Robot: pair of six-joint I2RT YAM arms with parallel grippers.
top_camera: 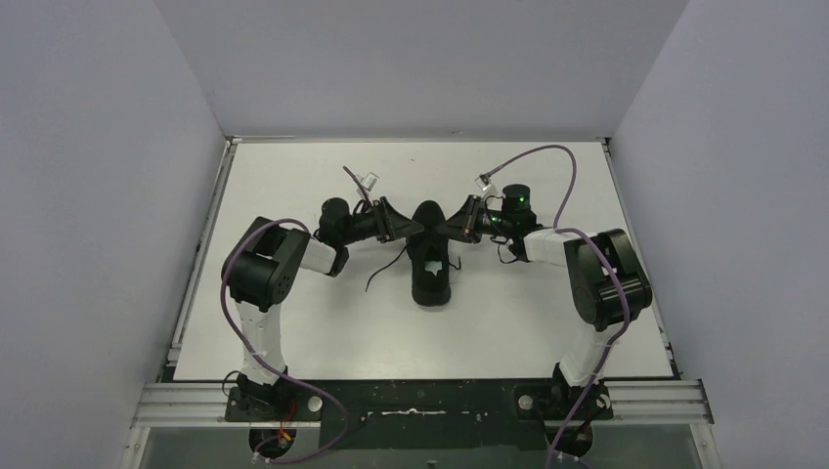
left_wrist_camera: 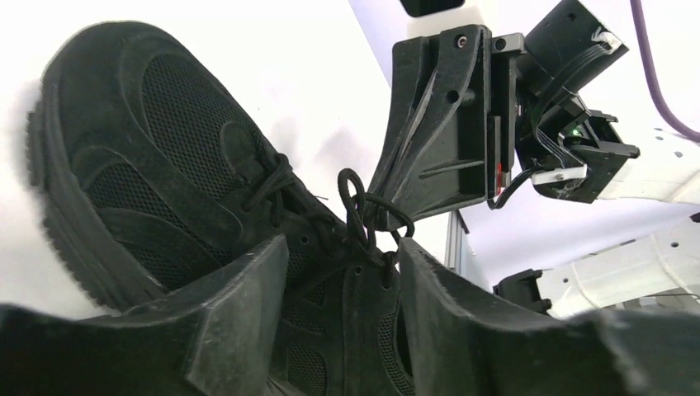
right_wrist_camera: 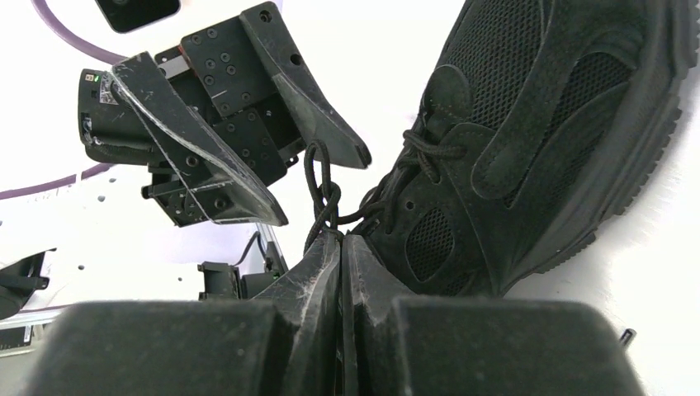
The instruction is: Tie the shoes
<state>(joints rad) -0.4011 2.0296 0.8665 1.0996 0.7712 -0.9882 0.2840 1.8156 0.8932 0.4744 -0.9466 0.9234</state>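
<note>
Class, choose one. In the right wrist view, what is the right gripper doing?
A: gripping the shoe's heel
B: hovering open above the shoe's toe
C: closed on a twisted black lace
C: the right gripper has its fingers pressed together, and the twisted lace runs down into their tips beside the shoe.

Bright, even light; table glares white; right pincer soft up close.

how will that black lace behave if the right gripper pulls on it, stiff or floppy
Probably floppy: the lace twists and kinks above the shut right gripper. It's thin, so it may slip from the pinch. The shoe looks light, with mesh panels, so a hard pull could drag it.
</note>
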